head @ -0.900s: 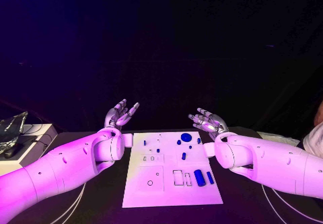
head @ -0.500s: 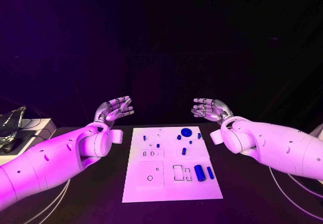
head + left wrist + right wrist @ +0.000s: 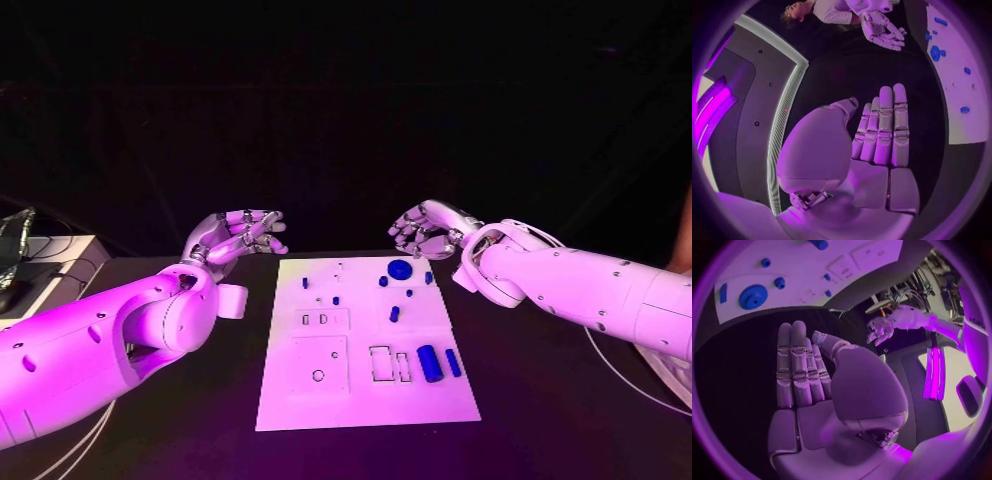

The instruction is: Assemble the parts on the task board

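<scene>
White task board (image 3: 361, 390) lies flat mid-bench (image 3: 577, 420), with small blue parts (image 3: 428, 363) scattered on it, a round one (image 3: 400, 268) near its far edge. Both robot hands hover past that far edge, left robot hand (image 3: 235, 233) and right robot hand (image 3: 427, 230) alike mostly closed, fingers curled, grasping nothing.

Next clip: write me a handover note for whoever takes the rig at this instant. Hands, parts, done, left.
Left hand: empty, raised off the board's far left corner.
Right hand: empty, raised by the far right corner.
Task board: centred on the black table. A blue disc sits near its far edge, a blue cylinder at the near right, small blue pieces between.
Done: cannot tell.
Left: nothing is grasped yet.
</scene>
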